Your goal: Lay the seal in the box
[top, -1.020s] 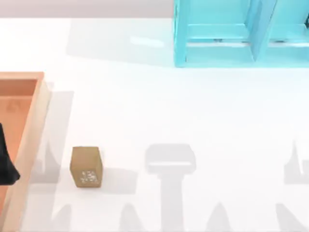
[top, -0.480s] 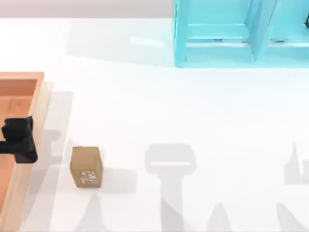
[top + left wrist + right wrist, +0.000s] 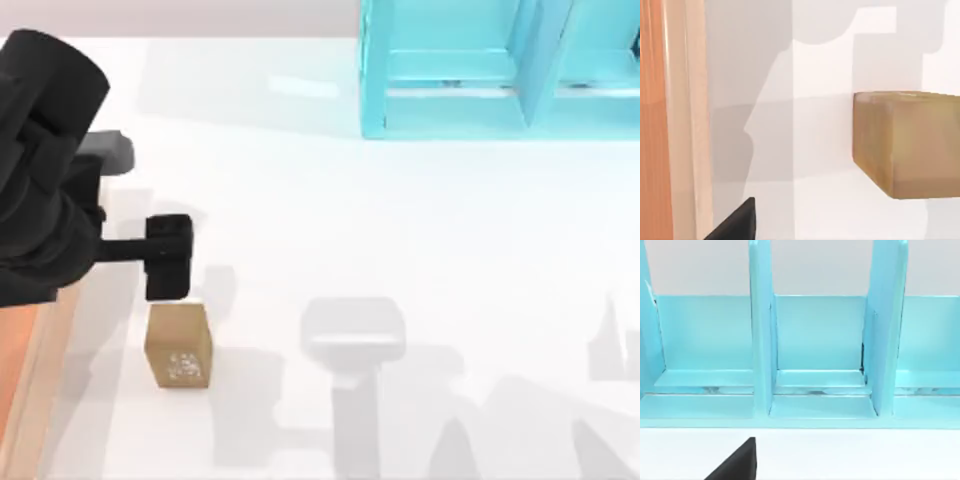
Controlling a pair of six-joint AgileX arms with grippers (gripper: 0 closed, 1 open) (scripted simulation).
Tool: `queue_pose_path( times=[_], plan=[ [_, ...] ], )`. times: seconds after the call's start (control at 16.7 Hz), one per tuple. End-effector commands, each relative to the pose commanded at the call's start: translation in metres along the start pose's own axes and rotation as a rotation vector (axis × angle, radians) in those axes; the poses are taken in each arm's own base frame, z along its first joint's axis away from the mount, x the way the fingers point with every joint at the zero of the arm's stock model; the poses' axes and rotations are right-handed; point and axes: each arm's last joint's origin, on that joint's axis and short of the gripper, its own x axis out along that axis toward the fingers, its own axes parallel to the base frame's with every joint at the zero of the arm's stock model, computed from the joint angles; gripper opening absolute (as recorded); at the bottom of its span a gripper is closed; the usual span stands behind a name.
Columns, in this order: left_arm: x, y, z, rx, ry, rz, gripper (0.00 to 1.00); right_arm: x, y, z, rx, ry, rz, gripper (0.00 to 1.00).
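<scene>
The seal [image 3: 178, 345] is a small tan-brown block lying on the white table at the lower left, with white carved marks on its near end face. In the left wrist view the seal [image 3: 907, 142] sits close by, with nothing touching it. My left gripper [image 3: 168, 258] hangs just beyond the seal's far end, reaching in from the left on its black arm. The box [image 3: 40, 390] shows as a strip of light wood rim and orange floor at the left edge; its rim [image 3: 687, 120] also appears in the left wrist view.
A turquoise shelf unit [image 3: 500, 70] stands at the back right, and the right wrist view faces its open compartments [image 3: 820, 340]. A dark tip of my right gripper [image 3: 737, 462] shows there. White tabletop stretches between the seal and the shelf.
My left arm has swung up and right from over the box, and its gripper now sits just behind the seal. The seal has not moved.
</scene>
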Motion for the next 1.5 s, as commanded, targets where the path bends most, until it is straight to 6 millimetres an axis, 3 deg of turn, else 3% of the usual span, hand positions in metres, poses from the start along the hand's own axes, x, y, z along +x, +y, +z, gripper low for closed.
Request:
queue_pose_path(
  times=[0.24, 0.42, 0.9, 1.32, 1.5],
  plan=[
    [0.018, -0.034, 0.029, 0.001, 0.192, 0.066, 1.00, 0.000, 0.000, 0.000, 0.000, 0.000, 0.000, 1.00],
    [0.027, -0.049, 0.039, 0.003, 0.259, 0.097, 1.00, 0.000, 0.000, 0.000, 0.000, 0.000, 0.000, 1.00],
    [0.032, -0.049, 0.039, 0.002, 0.268, 0.101, 1.00, 0.000, 0.000, 0.000, 0.000, 0.000, 0.000, 1.00],
    [0.106, -0.044, 0.022, 0.003, 0.256, 0.095, 1.00, 0.000, 0.000, 0.000, 0.000, 0.000, 0.000, 1.00],
    [0.123, -0.041, 0.014, 0.004, 0.267, 0.100, 1.00, 0.000, 0.000, 0.000, 0.000, 0.000, 0.000, 1.00]
  ],
)
